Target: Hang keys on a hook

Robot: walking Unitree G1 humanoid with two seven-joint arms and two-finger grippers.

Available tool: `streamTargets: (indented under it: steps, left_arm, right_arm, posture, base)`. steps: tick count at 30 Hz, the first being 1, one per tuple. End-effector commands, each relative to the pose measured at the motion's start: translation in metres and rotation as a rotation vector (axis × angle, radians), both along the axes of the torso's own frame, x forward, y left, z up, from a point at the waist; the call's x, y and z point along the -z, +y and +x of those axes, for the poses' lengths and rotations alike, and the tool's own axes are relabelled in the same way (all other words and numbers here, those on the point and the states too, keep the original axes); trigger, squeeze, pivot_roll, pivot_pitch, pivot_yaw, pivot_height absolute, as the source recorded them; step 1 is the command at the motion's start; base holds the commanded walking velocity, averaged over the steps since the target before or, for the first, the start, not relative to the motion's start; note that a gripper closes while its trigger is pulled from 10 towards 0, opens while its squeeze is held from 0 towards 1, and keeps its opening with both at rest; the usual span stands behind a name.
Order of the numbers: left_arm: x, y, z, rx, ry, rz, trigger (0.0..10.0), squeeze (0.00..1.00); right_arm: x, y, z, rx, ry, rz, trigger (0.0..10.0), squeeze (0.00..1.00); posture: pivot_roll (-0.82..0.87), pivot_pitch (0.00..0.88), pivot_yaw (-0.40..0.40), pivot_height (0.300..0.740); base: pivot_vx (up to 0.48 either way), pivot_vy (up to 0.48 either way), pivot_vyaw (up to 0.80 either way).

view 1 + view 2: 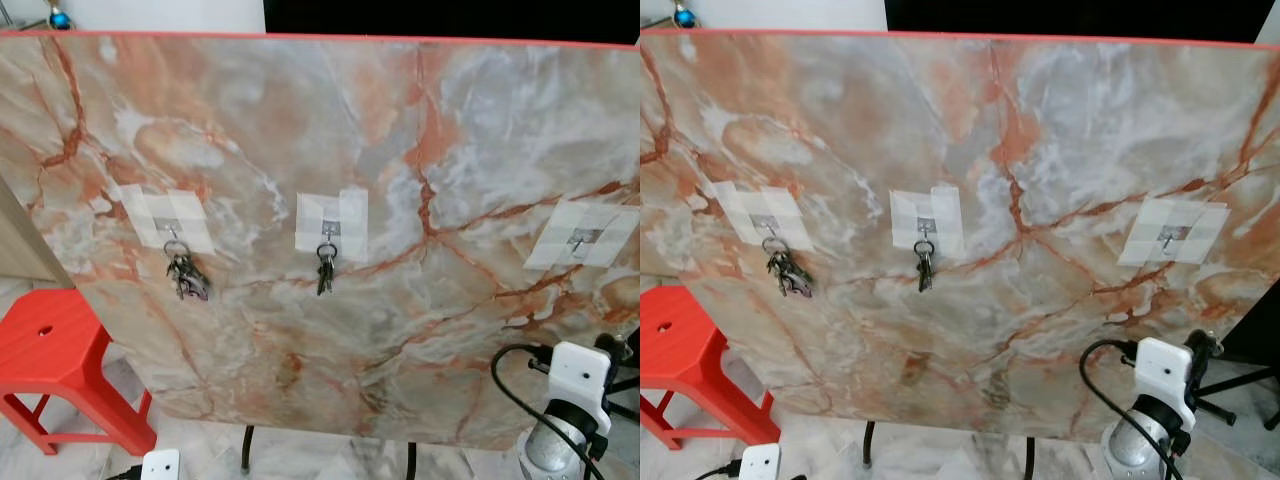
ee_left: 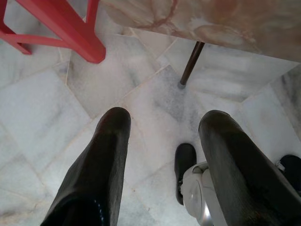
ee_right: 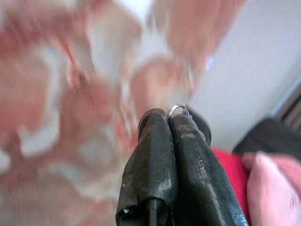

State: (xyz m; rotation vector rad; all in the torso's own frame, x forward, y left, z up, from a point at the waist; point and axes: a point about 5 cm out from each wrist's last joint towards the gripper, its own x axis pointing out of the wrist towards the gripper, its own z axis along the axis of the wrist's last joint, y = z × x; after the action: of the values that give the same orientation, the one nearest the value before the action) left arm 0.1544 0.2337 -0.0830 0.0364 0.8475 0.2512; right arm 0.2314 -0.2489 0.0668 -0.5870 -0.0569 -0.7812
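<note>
right pincer (image 3: pixel 168 123) pinching key ring (image 3: pixel 178 110), keys hidden

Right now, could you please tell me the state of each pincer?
Left pincer: open, empty, above the floor.
Right pincer: shut on a key ring.

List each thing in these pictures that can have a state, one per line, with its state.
Left hook: holds a key bunch.
Middle hook: holds a key bunch.
Right hook: bare.
Left gripper: open, over the floor.
Right gripper: shut on a key ring.
Stool: upright beside the board.
</note>
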Motion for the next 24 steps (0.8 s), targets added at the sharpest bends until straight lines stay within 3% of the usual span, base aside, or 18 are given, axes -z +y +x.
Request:
streamTargets:
  steps: [1,12,24]
  left_arm:
    - [0.002,0.001,-0.003,0.011,0.024,0.004,10.0,0.00]
    - [0.002,0.000,-0.004,0.008,0.032,0.002,10.0,0.00]
    - [0.002,-0.002,-0.003,0.008,0.027,0.001,10.0,0.00]
  right_arm:
    - [-0.006,0.003,0.001,-0.015,0.000,-0.043,10.0,0.00]
    - [-0.034,0.017,0.025,-0.083,-0.056,-0.134,10.0,0.00]
    - [-0.045,0.027,0.043,-0.178,-0.059,-0.176,10.0,0.00]
  posture:
    - [-0.03,0.000,-0.028,0.740]
    - [-0.02,0.000,-0.025,0.740]
    - [-0.02,0.000,-0.027,0.740]
  base:
    - [0.000,0.000,0.00]
    - [0.000,0.000,0.00]
    - [0.000,0.000,0.00]
